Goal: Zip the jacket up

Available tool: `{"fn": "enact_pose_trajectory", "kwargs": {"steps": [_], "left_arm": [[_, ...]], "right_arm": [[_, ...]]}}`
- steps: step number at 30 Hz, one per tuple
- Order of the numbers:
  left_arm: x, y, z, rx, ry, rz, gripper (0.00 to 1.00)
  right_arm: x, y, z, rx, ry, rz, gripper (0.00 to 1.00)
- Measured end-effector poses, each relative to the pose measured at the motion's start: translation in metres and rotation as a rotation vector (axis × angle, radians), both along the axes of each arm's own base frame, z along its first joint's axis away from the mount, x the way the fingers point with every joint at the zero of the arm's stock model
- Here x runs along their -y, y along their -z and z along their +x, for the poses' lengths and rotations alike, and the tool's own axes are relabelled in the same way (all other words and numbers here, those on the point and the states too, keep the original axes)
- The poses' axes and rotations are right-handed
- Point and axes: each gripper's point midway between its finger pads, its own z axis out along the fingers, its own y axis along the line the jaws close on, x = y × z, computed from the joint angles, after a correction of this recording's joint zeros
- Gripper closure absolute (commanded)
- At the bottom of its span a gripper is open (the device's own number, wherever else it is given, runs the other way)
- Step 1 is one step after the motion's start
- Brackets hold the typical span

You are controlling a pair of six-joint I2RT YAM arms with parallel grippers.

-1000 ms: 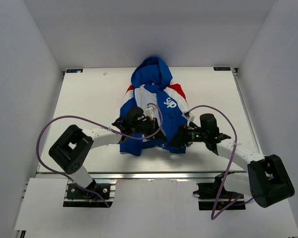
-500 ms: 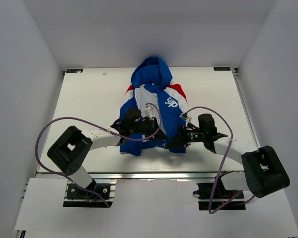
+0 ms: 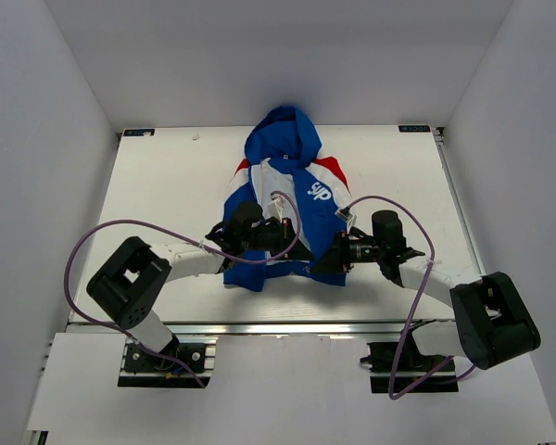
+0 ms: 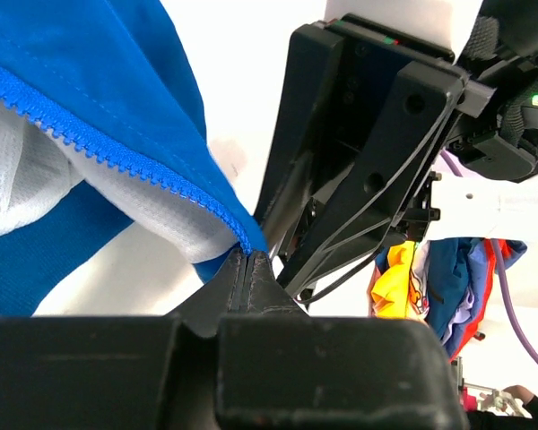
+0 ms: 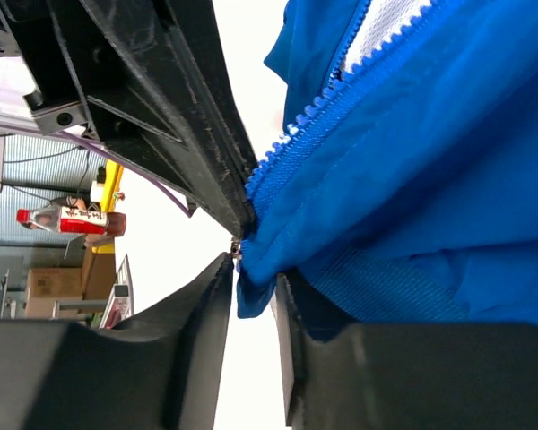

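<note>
The jacket (image 3: 287,199), smooth blue cloth with white mesh lining (image 4: 18,184) and a toothed blue zipper (image 4: 117,134), is laid flat mid-counter (image 3: 167,176), with white "Sup" (image 3: 316,192) lettered on the chest. Its hem is pinched tight by the left end effector (image 4: 249,258) and the right end effector (image 5: 253,273) is still closing on it. Nothing is seen shifted since half a second ago.

From above I lose the jacket (image 3: 287,176) hem under the left gripper (image 3: 296,247) and right gripper (image 3: 328,260), slider too small or covered for me to pick out, zipper teeth (image 4: 117,148) running off the left wrist frame, background clutter (image 5: 67,219) blurred beyond naming.
</note>
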Motion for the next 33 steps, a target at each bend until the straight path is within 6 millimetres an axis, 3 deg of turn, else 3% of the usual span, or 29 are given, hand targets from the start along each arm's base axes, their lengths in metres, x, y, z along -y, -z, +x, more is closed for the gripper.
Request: {"fn": "enact_pose_trajectory", "kwargs": {"steps": [4,5,8,14,16,17,18,20,21,22,26,30,33], "left_arm": [[-0.002,0.003,-0.001,-0.004,-0.010,0.008,1.00],[-0.003,0.003,0.000,-0.004,-0.013,0.009,1.00],[-0.003,0.002,0.000,0.000,-0.020,0.008,1.00],[-0.002,0.002,0.000,0.003,-0.021,0.008,1.00],[-0.003,0.003,0.000,0.002,-0.020,0.014,0.89],[-0.003,0.004,0.000,0.001,-0.020,0.021,0.66],[-0.003,0.005,0.000,0.004,-0.018,0.030,0.49],[-0.005,0.007,0.000,0.001,-0.018,0.057,0.26],[-0.007,0.010,0.000,-0.008,-0.026,0.081,0.07],[-0.010,0.012,-0.001,-0.009,-0.029,0.109,0.02],[-0.034,0.009,-0.003,-0.014,-0.099,0.250,0.02],[-0.069,-0.006,-0.001,0.011,-0.221,0.399,0.02],[-0.098,-0.003,-0.006,0.005,-0.298,0.506,0.02]], "right_arm": [[0.000,-0.002,0.000,0.002,-0.004,0.007,0.78],[0.000,-0.002,0.000,0.001,-0.004,0.007,0.86],[0.000,-0.003,0.000,0.002,-0.004,0.011,0.95],[0.000,-0.003,0.000,-0.001,-0.006,0.015,1.00],[0.000,-0.004,-0.001,-0.002,-0.009,0.016,1.00],[0.000,-0.004,-0.001,-0.002,-0.010,0.017,1.00],[0.000,-0.004,-0.001,-0.002,-0.009,0.016,1.00],[0.001,-0.003,0.000,0.003,-0.003,0.011,1.00],[0.001,-0.002,0.001,0.007,0.005,0.003,1.00],[0.002,-0.001,0.001,0.009,0.010,-0.005,1.00],[0.009,0.005,0.006,0.004,0.063,-0.054,1.00],[0.019,0.016,0.013,-0.007,0.124,-0.112,1.00],[0.024,0.024,0.014,-0.017,0.148,-0.151,1.00]]}}
